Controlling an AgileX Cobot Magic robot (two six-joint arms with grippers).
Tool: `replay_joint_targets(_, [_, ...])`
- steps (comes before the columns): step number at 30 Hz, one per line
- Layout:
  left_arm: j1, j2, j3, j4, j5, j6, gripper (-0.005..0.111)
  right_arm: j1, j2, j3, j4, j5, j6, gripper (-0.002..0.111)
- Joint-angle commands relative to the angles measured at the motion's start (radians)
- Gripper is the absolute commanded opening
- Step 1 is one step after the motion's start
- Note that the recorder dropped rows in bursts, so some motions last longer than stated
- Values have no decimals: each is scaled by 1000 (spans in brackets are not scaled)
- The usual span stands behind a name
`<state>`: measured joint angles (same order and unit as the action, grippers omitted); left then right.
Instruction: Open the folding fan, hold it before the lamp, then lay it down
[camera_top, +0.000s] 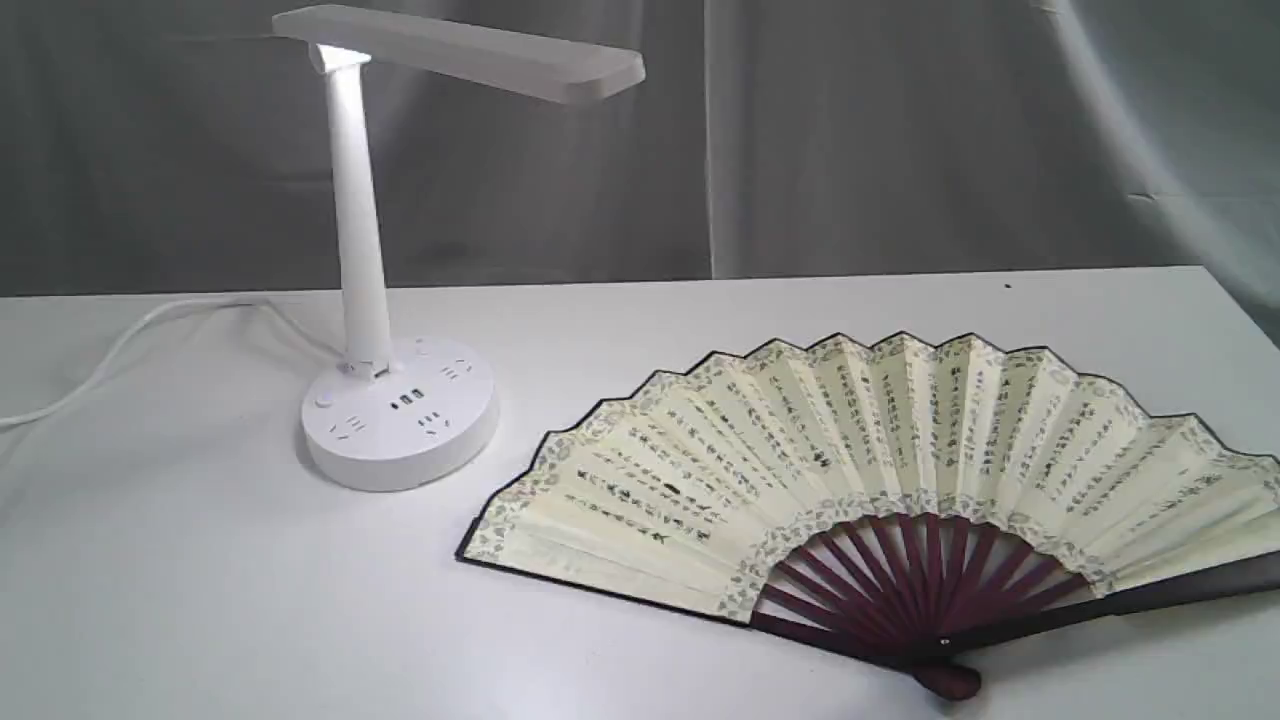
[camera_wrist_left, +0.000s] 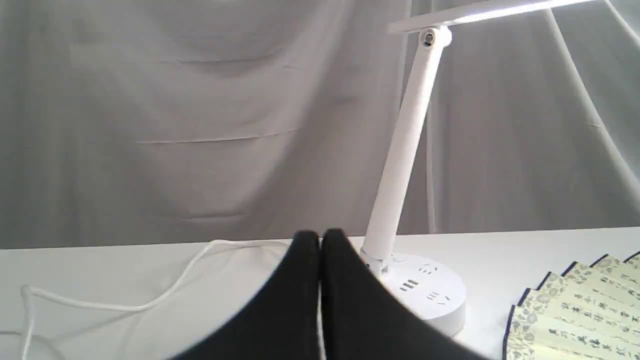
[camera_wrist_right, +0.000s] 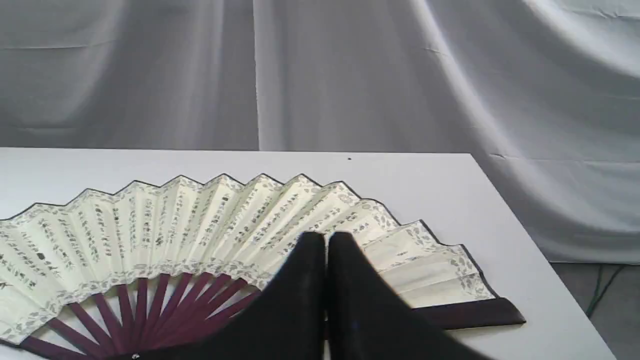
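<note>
**Exterior view:** The folding fan (camera_top: 880, 470) lies fully spread and flat on the white table (camera_top: 200, 600), right of centre and toward the near side. Its pivot is nearest the camera and its pleats arch toward the far edge. Its right guard runs out of the picture at the right. The lamp (camera_top: 362, 250) stands upright at the left, a small gap from the fan's left tip, with its lit head reaching right. Its cord (camera_top: 120, 350) trails off to the left. Broad white table top spreads near and left of the lamp's base. A strip of table also runs between the fan's crest and the far edge, where a grey curtain (camera_top: 900, 130) hangs.

**Left wrist view:** The left claw (camera_wrist_left: 320, 237) is held low and level over the table, pointing toward the curtain. Its two black fingers are pressed together with nothing between them. The lamp rises just beyond it. The fan's left tip shows off to the right, apart from the claw.

**Right wrist view:** The right claw (camera_wrist_right: 326, 237) points the same way, its fingers closed on each other and gripping nothing. It sits in front of the fan's right-hand pleats, and it does not touch the paper. The fan's right guard ends close to the table's right edge, leaving a slim margin.
</note>
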<state>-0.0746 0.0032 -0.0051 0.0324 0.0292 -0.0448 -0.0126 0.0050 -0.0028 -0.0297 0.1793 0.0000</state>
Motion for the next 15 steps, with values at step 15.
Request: replay_joint_targets(15, [25, -3, 5, 4, 2, -4, 0, 1, -5, 3, -2, -10, -6, 0])
